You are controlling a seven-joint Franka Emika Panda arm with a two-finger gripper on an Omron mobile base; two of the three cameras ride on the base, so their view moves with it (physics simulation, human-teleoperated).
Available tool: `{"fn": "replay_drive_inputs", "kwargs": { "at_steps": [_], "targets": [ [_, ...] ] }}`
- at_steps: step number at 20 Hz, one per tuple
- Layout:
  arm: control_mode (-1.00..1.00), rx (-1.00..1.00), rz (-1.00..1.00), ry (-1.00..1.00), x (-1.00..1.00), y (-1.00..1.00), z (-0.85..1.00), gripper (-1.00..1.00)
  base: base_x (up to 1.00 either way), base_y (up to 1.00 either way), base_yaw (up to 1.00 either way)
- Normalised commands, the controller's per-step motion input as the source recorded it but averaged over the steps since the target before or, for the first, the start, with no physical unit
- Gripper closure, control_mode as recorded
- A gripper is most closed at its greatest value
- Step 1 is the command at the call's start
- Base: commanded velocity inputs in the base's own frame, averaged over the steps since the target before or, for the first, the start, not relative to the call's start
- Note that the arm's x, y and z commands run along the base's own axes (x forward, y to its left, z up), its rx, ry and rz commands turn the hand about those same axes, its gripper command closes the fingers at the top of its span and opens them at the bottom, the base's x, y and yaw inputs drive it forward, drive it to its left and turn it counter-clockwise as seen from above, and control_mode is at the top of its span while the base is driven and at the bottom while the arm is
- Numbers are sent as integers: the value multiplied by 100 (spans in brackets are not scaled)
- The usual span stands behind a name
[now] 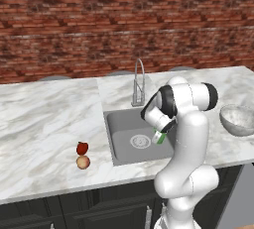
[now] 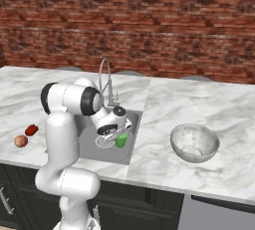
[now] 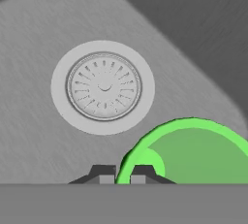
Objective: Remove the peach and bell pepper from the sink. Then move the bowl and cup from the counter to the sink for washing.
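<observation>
On the marble surface (image 1: 44,119) left of the sink (image 1: 119,139), the bell pepper (image 1: 82,147) and the peach (image 1: 83,162) sit just beside each other, well clear of the basin. In the sink, beside the round drain (image 3: 103,87), the end effector (image 3: 117,174) is clamped on the rim of the green cup (image 3: 193,152), one finger inside and one outside, mouth facing the hand camera. The faucet (image 1: 139,82) arches behind the basin. To the right, the bowl (image 2: 194,143) stands upright on the surface, mouth up
</observation>
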Motion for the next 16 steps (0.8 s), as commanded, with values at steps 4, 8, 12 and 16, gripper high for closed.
{"fn": "replay_drive_inputs", "kwargs": {
  "at_steps": [4, 8, 12, 16],
  "targets": [
    [-100, 0, 0, 0, 28, -11, -17, 100, 0, 0, 0],
    [-100, 0, 0, 0, 29, -11, -15, 100, 0, 0, 0],
    [-100, 0, 0, 0, 27, -12, -15, 100, 0, 0, 0],
    [-100, 0, 0, 0, 25, -11, -16, 100, 0, 0, 0]
  ]
}}
